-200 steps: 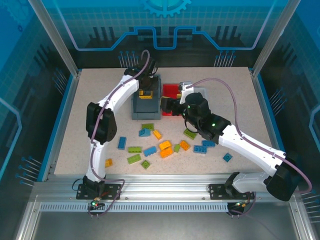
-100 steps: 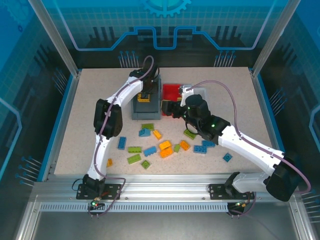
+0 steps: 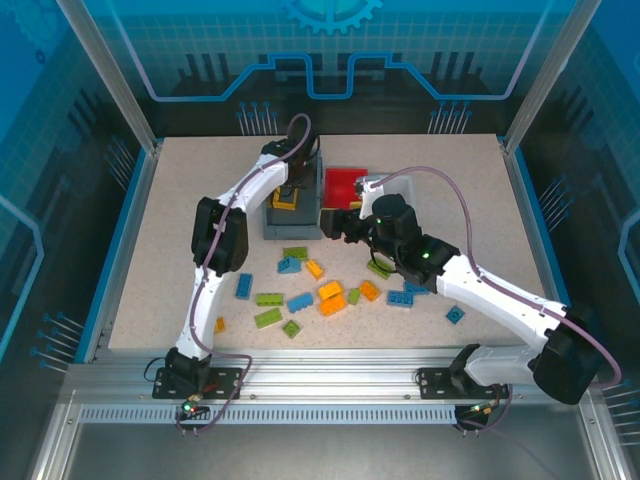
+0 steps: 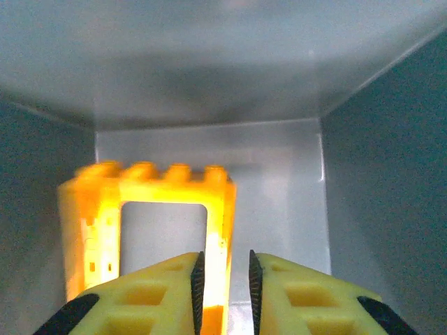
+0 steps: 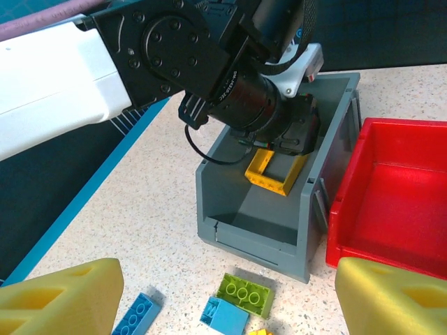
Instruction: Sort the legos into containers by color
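Observation:
My left gripper (image 4: 225, 279) reaches down inside the gray container (image 3: 293, 222). Its jaws stand slightly apart, and the right pad is off the brick. A yellow window-frame lego (image 4: 143, 192) sits loose between them, one post against the left pad. From the right wrist view this lego (image 5: 274, 174) hangs tilted under the left gripper (image 5: 293, 136), above the gray floor. My right gripper (image 3: 335, 222) hovers wide open in front of the gray container (image 5: 265, 230) with nothing in it. Below it lie a green lego (image 5: 244, 293) and a blue lego (image 5: 225, 317). The red container (image 3: 343, 185) stands to the right of the gray one.
Several orange, green and blue legos lie scattered on the near half of the table, around an orange lego (image 3: 331, 297). The white container (image 3: 395, 182) behind the right arm is mostly hidden. The red container (image 5: 391, 202) sits close against the gray one.
The left gripper's jaws have parted from shut around the yellow frame lego inside the gray container. The right gripper has drifted slightly toward the near side.

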{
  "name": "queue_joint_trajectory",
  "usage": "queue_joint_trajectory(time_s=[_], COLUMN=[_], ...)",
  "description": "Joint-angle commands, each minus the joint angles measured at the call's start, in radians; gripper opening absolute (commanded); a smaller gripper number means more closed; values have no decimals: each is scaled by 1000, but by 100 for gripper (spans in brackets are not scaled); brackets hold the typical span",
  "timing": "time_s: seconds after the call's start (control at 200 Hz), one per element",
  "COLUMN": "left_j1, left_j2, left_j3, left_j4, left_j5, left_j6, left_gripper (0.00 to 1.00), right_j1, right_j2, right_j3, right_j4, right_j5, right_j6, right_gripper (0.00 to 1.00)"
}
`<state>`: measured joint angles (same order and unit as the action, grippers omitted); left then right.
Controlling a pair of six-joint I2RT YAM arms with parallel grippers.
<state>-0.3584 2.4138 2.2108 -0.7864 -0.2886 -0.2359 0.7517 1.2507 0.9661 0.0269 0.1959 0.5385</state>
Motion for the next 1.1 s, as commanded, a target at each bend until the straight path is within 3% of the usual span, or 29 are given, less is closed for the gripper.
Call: queue_joint_trajectory(time_s=[0.0, 0.21, 0.325, 0.45, 0.55, 0.695, 0.915, 1.025, 1.095], left_j1=[-10, -51, -80, -160, -269, -459, -687, -733, -748], left_j2=[-36, -191, -362, -602, -799, -1054, -1227, -1233, -1228], left_j3=[47, 20, -100, -331, -557, -916, -1177, -1206, -1213], left_j4=[-29, -42, 0, 106, 197, 395, 488, 486, 503], left_j5=[-20, -33, -21, 56, 167, 287, 209, 184, 190], left_j6=[7, -42, -112, -150, -167, -220, -330, -344, -335], left_gripper=[36, 42, 49, 57, 65, 86, 88, 87, 87], right_j1=[-10, -8, -10, -15, -42, -141, -371, -446, -487], right_j2=[-42, -131, -186, -217, -214, -194, -82, -54, -85], right_j3=[-22, -40, -25, 9, 35, -23, -121, -151, -158], right_j4=[-9, -139, -299, -587, -851, -953, -848, -812, -846], right_j5=[-22, 66, 178, 327, 396, 289, 3, -69, -47], right_j6=[11, 5, 38, 206, 442, 647, 790, 829, 832], right_gripper=[81, 81, 80, 79, 77, 78, 78, 78, 79])
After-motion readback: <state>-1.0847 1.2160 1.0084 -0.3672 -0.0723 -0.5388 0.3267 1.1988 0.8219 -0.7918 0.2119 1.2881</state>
